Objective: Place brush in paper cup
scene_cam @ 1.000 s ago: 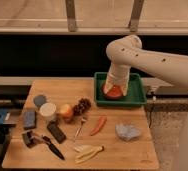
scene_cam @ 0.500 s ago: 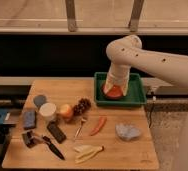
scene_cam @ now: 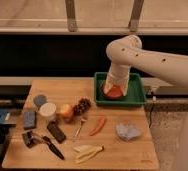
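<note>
Gripper [scene_cam: 115, 91] seemingly over green tray [scene_cam: 141, 94], grip state can't tell; brush [scene_cam: 43, 142] lies diag. at worktop's [scene_cam: 132, 150] opposite corner, near paper cup [scene_cam: 48, 111].

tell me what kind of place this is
Probably a robot test area, not a home: a wooden table laid out with mixed items such as a brush, paper cup and apple. The gripper is high over the green tray.

The wooden table [scene_cam: 137, 152] carries the brush [scene_cam: 44, 144], paper cup [scene_cam: 48, 111], apple [scene_cam: 66, 111], banana [scene_cam: 87, 152], red pepper [scene_cam: 98, 126], crumpled cloth [scene_cam: 127, 131] and green tray [scene_cam: 137, 102] (hand [scene_cam: 114, 90] high over it).
</note>
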Available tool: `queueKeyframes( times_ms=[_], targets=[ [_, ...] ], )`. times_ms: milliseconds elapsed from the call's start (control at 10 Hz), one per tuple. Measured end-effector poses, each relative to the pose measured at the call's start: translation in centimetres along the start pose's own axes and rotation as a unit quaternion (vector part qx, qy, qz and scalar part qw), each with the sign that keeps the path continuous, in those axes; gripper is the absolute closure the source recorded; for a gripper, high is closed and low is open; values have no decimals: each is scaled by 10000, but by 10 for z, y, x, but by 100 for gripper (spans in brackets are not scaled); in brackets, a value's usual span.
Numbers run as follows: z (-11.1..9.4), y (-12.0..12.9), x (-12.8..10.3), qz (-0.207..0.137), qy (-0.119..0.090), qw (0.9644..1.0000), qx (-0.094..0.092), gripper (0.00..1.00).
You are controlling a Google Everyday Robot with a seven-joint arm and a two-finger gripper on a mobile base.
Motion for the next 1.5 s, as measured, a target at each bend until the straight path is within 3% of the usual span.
queueKeyframes(
  times_ms=[400,500,800,1100,1200,1500],
  targets=[
    [0,-1,0,-6,30,10000,22,35],
    [2,4,2,-190,94,9998,37,35],
    [5,60,19,-929,273,9953,-73,35],
    [3,132,51,-1807,512,9816,-340,35],
    [0,165,72,-2270,620,9707,-496,35],
    [-7,230,111,-3062,787,9453,-805,35]
  ],
)
